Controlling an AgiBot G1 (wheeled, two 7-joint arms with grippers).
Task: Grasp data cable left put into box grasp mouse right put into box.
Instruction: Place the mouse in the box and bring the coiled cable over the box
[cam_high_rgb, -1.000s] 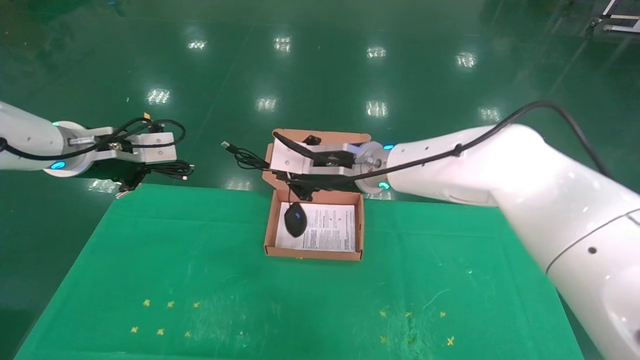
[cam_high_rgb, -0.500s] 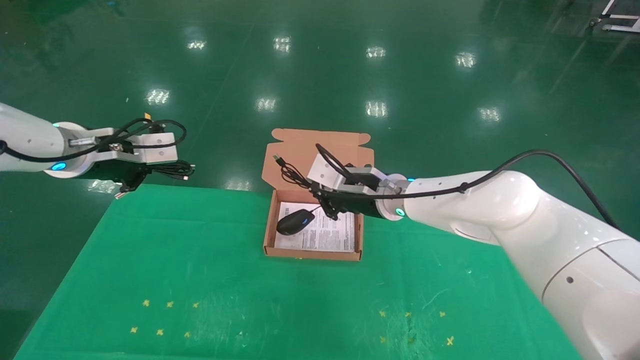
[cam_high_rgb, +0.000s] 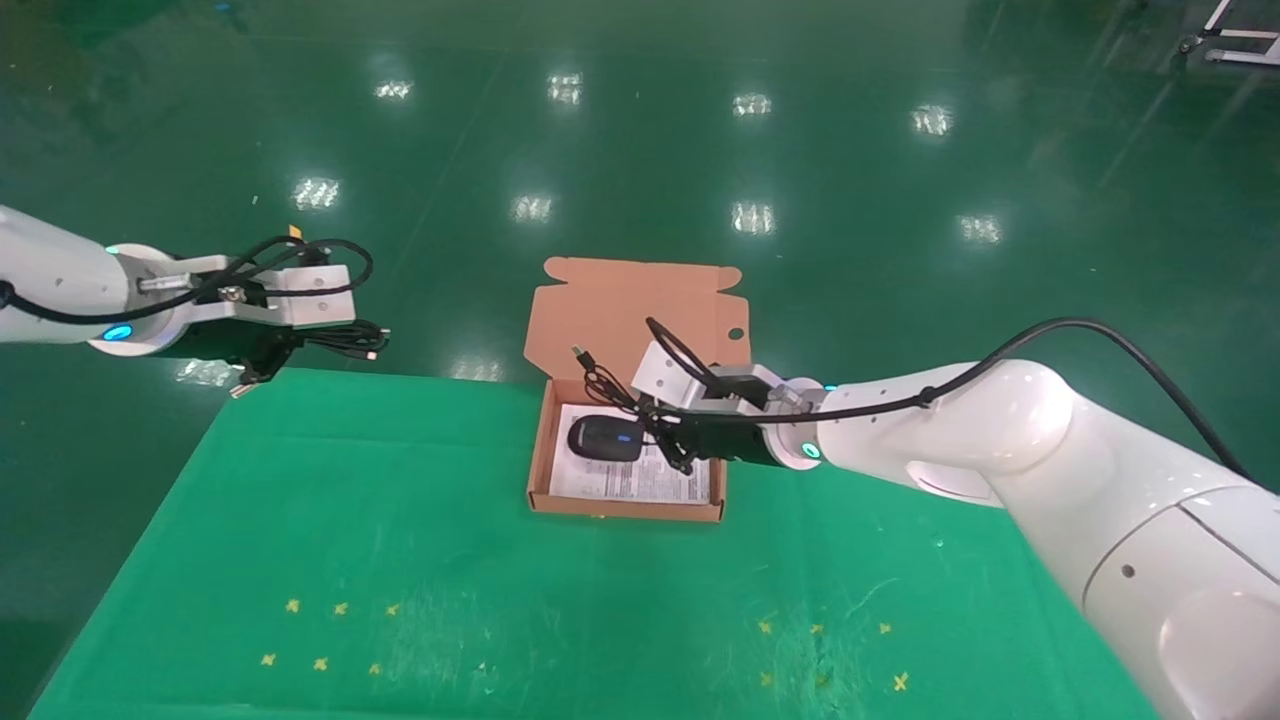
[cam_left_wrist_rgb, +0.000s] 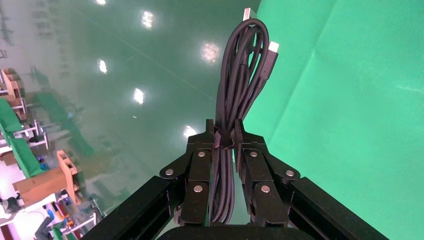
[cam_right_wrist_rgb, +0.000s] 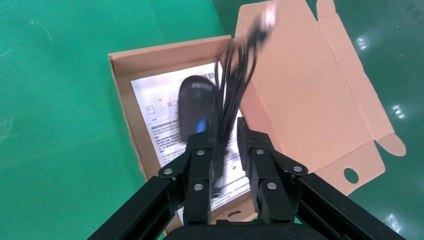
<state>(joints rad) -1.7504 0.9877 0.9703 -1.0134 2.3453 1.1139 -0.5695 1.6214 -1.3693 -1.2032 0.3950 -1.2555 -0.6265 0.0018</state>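
The black mouse (cam_high_rgb: 605, 438) with its blue spot lies on the white sheet inside the brown box (cam_high_rgb: 538, 450); it also shows in the right wrist view (cam_right_wrist_rgb: 195, 107). Its thin cord (cam_high_rgb: 598, 372) rises in a loose bundle between the fingers of my right gripper (cam_high_rgb: 668, 445), just over the box's right half. In the right wrist view the right gripper (cam_right_wrist_rgb: 224, 132) stands slightly open, with a gap beside the cord (cam_right_wrist_rgb: 232, 85). My left gripper (cam_high_rgb: 262, 358) hovers past the table's far left corner, shut on the data cable (cam_high_rgb: 340, 340), which is clear in the left wrist view (cam_left_wrist_rgb: 245, 75).
The box lid (cam_high_rgb: 640, 305) lies open, folded back beyond the table's far edge. The green cloth table (cam_high_rgb: 400, 560) has small yellow marks near its front. Shiny green floor lies beyond.
My right arm has come down and towards me over the box. The mouse went from hanging on its cord to lying flat on the sheet. The left arm has not moved.
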